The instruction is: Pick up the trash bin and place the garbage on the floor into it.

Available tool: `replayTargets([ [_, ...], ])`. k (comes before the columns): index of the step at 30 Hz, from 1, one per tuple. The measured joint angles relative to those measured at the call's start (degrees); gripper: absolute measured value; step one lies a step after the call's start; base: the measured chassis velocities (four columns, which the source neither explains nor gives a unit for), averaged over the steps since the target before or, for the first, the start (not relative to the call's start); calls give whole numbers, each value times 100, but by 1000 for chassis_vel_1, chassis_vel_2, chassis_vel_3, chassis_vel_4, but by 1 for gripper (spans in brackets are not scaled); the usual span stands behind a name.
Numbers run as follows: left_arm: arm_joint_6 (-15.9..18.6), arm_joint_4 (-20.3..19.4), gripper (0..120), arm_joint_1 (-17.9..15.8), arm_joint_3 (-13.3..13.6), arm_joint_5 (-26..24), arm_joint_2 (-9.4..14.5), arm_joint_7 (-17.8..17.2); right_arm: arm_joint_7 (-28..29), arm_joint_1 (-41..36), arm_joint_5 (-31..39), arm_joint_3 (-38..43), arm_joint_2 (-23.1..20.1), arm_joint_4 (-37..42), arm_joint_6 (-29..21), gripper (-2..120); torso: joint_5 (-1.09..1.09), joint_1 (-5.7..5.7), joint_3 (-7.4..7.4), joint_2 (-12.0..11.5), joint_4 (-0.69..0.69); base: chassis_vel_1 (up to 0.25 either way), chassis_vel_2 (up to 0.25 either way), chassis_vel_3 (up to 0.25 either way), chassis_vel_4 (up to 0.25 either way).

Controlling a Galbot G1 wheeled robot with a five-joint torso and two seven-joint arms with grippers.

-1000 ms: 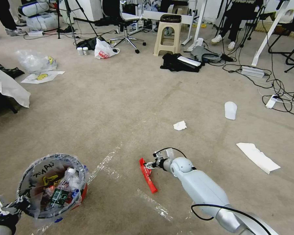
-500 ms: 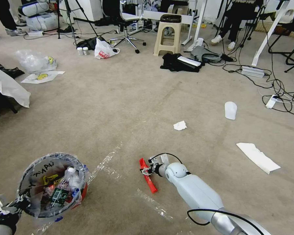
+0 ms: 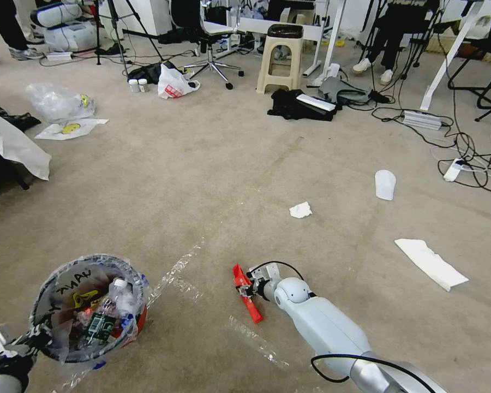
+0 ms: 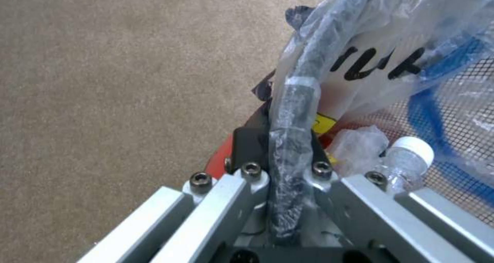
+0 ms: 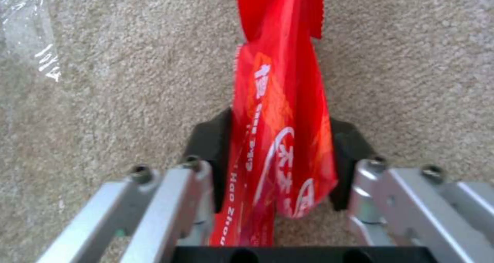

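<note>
Beige carpet floor (image 3: pixel 213 164), taped, cluttered far off.
Right end effector (image 5: pixel 280 170) closes on red wrapper (image 5: pixel 283 139); left end effector (image 4: pixel 280 155) clamps trash bin (image 3: pixel 87 308) rim.

Beige stool (image 3: pixel 281 57), wheeled office chair (image 3: pixel 213 38), black clothes (image 3: pixel 294 105), tangled cables (image 3: pixel 463 147) beyond.

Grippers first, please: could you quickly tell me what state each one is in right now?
Left gripper: shut on the trash bin, clamping its bagged rim.
Right gripper: pads either side of the red wrapper on the floor, closing on it.
</note>
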Motion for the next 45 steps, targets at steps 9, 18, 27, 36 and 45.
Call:
replayTargets([
  [9,-10,-15,0,19,17,4,-3,-1,12,-108,-10,21,-70,165,71,2,1,0,0,0,2,0,0,0,0],
  [18,-2,-30,0,-1,55,17,24,-1,181,-228,296,358,-419,1193,296,0,1,0,0,0,-1,0,0,0,0],
  [27,85,-203,0,10,167,52,5,-52,374,797,1062,30,-568,2782,1254,0,0,0,0,0,1,0,0,0,0],
  [36,148,-385,0,84,216,92,-27,-58,-174,2324,1317,-1404,-196,3335,2822,0,-1,0,0,0,1,0,0,0,0],
  [45,169,-432,0,43,175,30,-16,-73,-760,2671,1214,-2649,353,2939,3736,0,-1,0,0,0,0,0,0,0,0],
])
